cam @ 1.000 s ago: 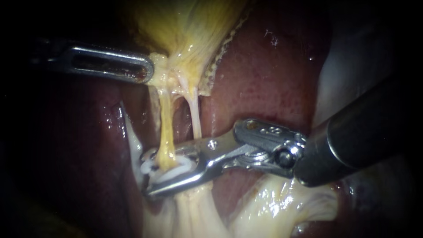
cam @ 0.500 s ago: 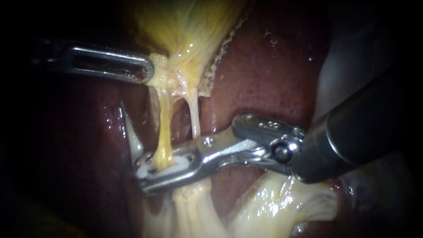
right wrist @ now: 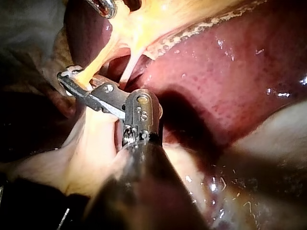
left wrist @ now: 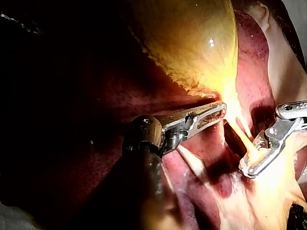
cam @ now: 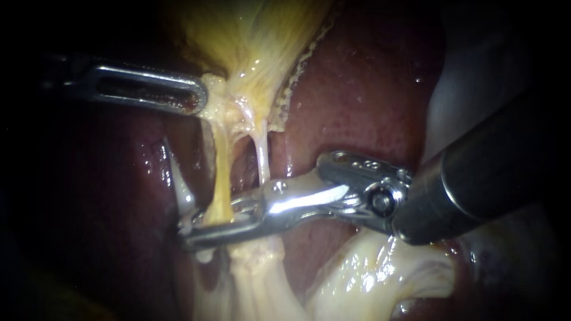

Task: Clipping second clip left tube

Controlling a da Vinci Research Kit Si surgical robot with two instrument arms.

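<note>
The yellow left tube [cam: 221, 178] runs down from the gallbladder [cam: 250, 35] beside the thinner, paler right tube [cam: 262, 157]. My right instrument [cam: 191, 230] comes in from the right, its jaws pressed together across the lower end of the left tube. The white clip between them is squeezed almost out of sight. The right wrist view shows the same jaws [right wrist: 67, 77] clamped over the yellow tube [right wrist: 93, 72]. My left instrument [cam: 199, 98] holds the gallbladder's pale neck tissue up and to the left, jaws shut on it [left wrist: 218, 111].
Dark red liver [cam: 357, 101] lies behind and to the right of the tubes. Pale glistening fatty tissue [cam: 369, 273] lies under the right instrument's shaft. A whitish strip of tissue [cam: 178, 184] hangs just left of the clamped jaws.
The right instrument's jaws have closed down over the white clip on the left tube. The clip, plainly visible before, is now flattened between them. The left instrument has not moved.
</note>
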